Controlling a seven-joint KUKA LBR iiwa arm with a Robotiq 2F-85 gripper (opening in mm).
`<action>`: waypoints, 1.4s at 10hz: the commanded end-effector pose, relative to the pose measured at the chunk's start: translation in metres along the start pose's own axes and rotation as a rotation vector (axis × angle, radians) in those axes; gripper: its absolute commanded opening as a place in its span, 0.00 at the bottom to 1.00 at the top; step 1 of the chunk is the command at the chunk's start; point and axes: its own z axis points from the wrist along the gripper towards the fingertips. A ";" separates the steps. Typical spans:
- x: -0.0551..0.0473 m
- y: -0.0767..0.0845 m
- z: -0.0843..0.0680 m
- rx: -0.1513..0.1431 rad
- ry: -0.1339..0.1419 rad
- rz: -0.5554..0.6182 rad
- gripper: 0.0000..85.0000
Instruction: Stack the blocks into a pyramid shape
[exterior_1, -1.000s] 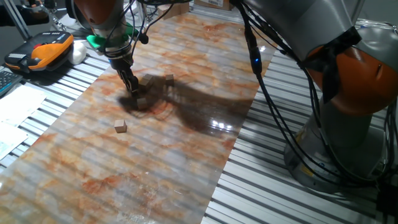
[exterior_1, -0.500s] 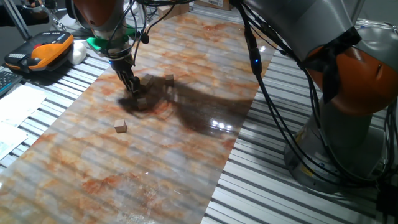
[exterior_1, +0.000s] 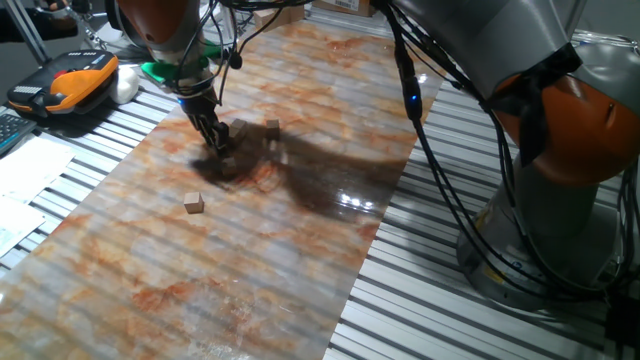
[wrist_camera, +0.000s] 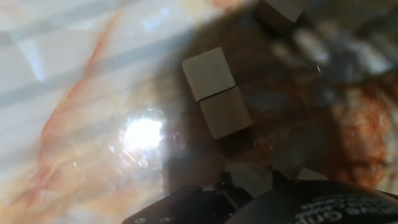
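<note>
Near block: a lone wooden block (exterior_1: 194, 203) sits on the marbled tabletop (exterior_1: 300, 250), nearer the camera and to the left, well apart from the others.
Middle blocks: a small cluster of blocks (exterior_1: 229, 162) lies in the arm's shadow, right under the fingers; the fixed view is too dim to count them.
Hand view: two blocks (wrist_camera: 216, 92) lie touching side by side, flat on the table; a third block (wrist_camera: 278, 11) shows at the top edge, apart from the pair.
Gripper: the gripper (exterior_1: 216, 140) points down at the cluster, fingertips at or just above it. The fingers are partly closed; whether they hold anything cannot be told; the hand view shows only a dark blurred body at the bottom edge.
Far block: one more block (exterior_1: 272, 127) lies just beyond the cluster, to the right.
Left edge: an orange and black device (exterior_1: 68, 82) rests off the marbled board, on the slatted surface.
</note>
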 end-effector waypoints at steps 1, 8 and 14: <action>0.000 0.001 -0.003 -0.004 -0.006 -0.024 0.00; 0.000 0.000 -0.012 -0.048 -0.007 -0.207 0.00; -0.006 0.005 -0.016 -0.064 -0.017 -0.323 0.00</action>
